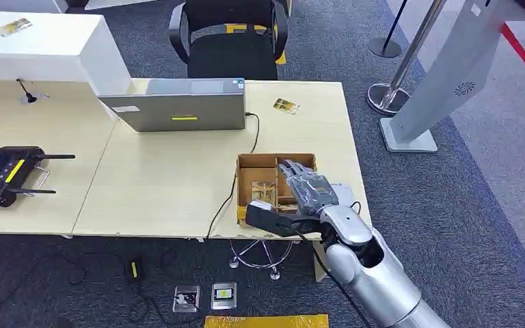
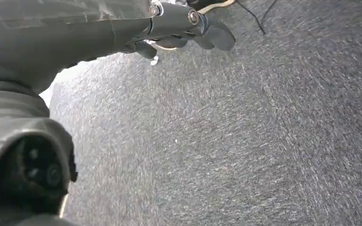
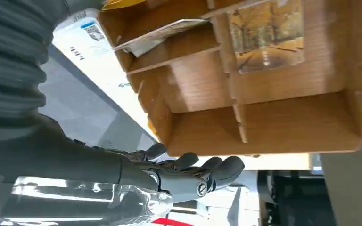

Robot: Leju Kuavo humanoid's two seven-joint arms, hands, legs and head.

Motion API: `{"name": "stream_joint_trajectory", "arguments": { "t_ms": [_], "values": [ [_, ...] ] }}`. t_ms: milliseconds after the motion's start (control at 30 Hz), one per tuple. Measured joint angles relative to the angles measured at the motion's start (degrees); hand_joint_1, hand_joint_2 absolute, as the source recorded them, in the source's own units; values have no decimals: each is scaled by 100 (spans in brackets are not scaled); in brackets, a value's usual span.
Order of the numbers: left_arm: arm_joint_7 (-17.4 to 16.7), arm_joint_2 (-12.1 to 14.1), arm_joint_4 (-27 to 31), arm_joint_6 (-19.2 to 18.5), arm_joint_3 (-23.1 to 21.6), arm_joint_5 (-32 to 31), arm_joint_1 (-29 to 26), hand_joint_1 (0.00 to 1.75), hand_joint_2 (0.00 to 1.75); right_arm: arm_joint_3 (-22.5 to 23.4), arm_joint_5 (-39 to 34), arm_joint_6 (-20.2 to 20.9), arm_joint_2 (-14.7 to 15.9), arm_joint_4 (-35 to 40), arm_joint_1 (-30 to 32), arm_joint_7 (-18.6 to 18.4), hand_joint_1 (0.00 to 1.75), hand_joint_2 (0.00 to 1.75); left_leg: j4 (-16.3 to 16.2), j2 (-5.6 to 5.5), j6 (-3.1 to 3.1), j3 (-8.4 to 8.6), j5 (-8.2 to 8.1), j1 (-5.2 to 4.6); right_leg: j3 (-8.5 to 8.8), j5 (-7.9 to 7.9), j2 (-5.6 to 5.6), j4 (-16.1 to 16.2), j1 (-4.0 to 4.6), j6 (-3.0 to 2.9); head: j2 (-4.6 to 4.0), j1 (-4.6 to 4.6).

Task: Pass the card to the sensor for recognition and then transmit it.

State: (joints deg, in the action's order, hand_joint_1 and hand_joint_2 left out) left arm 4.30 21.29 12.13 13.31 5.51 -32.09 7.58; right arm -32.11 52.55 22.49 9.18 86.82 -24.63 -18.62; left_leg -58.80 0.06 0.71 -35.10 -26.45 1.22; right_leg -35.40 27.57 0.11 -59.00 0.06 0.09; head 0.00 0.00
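Laptop sits open at the back of the counter, its cable running forward past the left side of a divided cardboard box and over the front edge. I note a black controller far left, a loose card well behind the box, and an office chair beyond the counter. A black device mounted on the right robot wrist hangs over the box's near edge, just left of the right robot hand. That robot hand hovers over the box's right side, fingers stretched out and slightly apart, holding nothing. One picture card lies flat in a compartment; another card leans tilted in the neighbouring one. Left robot hand hangs over grey carpet; I cannot tell how far open it is.
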Motion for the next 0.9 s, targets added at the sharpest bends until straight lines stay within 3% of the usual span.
{"name": "stream_joint_trajectory", "arguments": {
  "t_ms": [400,900],
  "values": [
    [-151,-151,0,105,164,101,4,0,0,-234,-203,20,-262,-103,-582,173,0,175,0,-1,0,2,0,0,0,0,-1,-2,0,0,0,-4],
    [42,-131,-7,-72,175,-94,4,0,0,-201,-413,405,51,29,-430,-160,0,175,-1,-1,0,7,0,0,0,0,1,0,0,0,0,0]
  ]
}}
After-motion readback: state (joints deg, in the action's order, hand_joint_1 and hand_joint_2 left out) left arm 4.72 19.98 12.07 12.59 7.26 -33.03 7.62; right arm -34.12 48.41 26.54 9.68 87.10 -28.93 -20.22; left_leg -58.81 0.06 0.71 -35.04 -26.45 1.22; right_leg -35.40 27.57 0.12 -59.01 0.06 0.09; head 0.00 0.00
